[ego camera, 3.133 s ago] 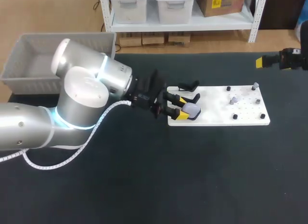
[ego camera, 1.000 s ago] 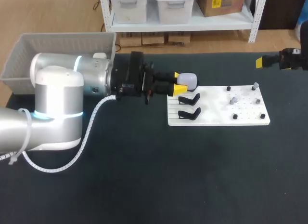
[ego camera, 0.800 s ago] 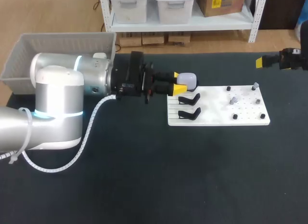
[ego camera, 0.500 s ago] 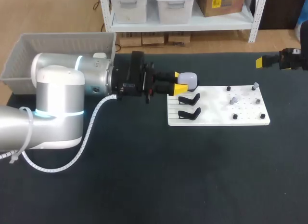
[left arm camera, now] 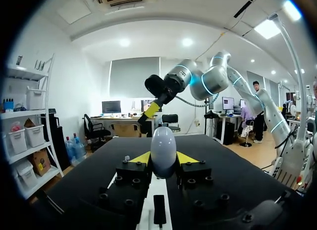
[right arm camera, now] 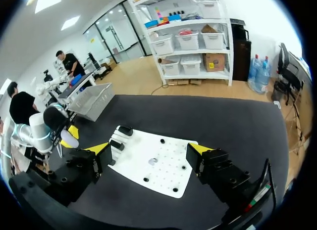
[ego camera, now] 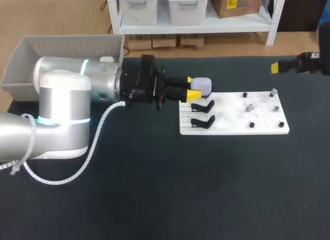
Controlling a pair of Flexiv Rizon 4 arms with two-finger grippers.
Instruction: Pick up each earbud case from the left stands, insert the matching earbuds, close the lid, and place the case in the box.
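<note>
Status: the first case is picked and nothing further is completed. The left gripper (ego camera: 192,90) is clamped on the earbud case (ego camera: 201,85), one yellow tip on each side; the left wrist view confirms the earbud case (left arm camera: 163,152) seated upright between both tips. The case is held clear of the white board (ego camera: 232,122), above its far left corner. Its lid appears shut. The two black stands (ego camera: 202,105) visible at the left end of the white board are empty. Small grey parts (ego camera: 249,108) stand among pegs at the right end of the white board; these are judged to be the earbuds, not yet inserted. The box (ego camera: 31,59), well to the left of the white board, shows no case in its visible part. The right gripper (right arm camera: 148,151) is spread wide with nothing between its fingers, off the far right corner of the white board. Remaining: insertion, lid closure, boxing. Change: three seconds earlier the left gripper was down at the near stand on the white board; it has lifted the case away. The right gripper has shifted slightly towards the board.
</note>
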